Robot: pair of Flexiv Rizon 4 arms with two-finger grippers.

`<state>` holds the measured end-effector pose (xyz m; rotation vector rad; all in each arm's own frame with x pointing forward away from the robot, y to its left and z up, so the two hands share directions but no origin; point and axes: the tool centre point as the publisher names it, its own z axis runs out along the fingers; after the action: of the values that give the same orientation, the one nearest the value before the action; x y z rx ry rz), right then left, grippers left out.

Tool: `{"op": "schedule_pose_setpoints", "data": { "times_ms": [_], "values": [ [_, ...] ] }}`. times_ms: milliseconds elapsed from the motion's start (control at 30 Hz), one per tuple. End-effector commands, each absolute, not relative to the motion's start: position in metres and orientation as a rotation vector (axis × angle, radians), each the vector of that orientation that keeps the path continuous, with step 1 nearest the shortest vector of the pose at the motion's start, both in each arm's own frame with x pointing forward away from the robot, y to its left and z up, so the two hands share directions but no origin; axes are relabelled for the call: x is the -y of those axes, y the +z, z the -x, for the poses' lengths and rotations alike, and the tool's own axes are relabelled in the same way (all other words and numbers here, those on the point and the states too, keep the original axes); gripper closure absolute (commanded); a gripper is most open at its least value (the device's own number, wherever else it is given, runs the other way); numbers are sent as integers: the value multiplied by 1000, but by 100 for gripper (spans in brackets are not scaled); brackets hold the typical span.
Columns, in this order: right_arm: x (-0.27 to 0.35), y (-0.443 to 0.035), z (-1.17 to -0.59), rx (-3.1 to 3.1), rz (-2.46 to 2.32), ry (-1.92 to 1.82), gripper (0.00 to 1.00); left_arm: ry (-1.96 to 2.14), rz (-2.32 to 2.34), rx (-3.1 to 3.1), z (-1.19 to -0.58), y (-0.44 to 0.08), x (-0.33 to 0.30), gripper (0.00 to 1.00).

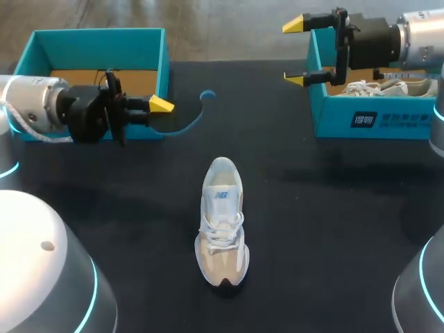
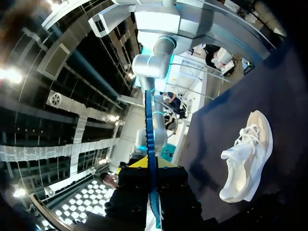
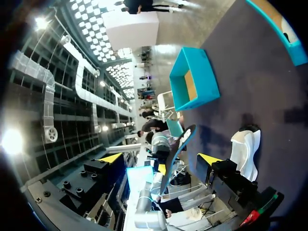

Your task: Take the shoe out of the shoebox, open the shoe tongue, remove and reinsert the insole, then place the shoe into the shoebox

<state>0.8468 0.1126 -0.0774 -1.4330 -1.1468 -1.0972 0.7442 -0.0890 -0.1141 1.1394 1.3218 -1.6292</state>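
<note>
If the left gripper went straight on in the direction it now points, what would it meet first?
Most likely the side wall of the right shoebox, beneath the right gripper. The insole held in the left gripper would touch it first. Height is unclear, so it may pass over.

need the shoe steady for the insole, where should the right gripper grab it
Probably the heel, from straight above, closing across its width: the shoe stands upright on its sole, the heel is narrow, clear of the laces, and the right gripper is open.
</note>
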Motion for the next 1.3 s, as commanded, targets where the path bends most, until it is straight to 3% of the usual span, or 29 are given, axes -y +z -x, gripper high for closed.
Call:
{"op": "schedule_pose_setpoints", "data": {
  "times_ms": [33,833,1300],
  "values": [
    [-113,-77,-846,1148,1438,-1095,0,-1644,-1122,-1380,-737,-103,79,100],
    [-113,-77,-846,1148,1438,-1095,0,-2016,-590,-1802,-745,-112,77,100],
    [-113,-77,-846,1148,1438,-1095,0,-2202,-228,-1825,-773,-87,61,100]
  ]
}}
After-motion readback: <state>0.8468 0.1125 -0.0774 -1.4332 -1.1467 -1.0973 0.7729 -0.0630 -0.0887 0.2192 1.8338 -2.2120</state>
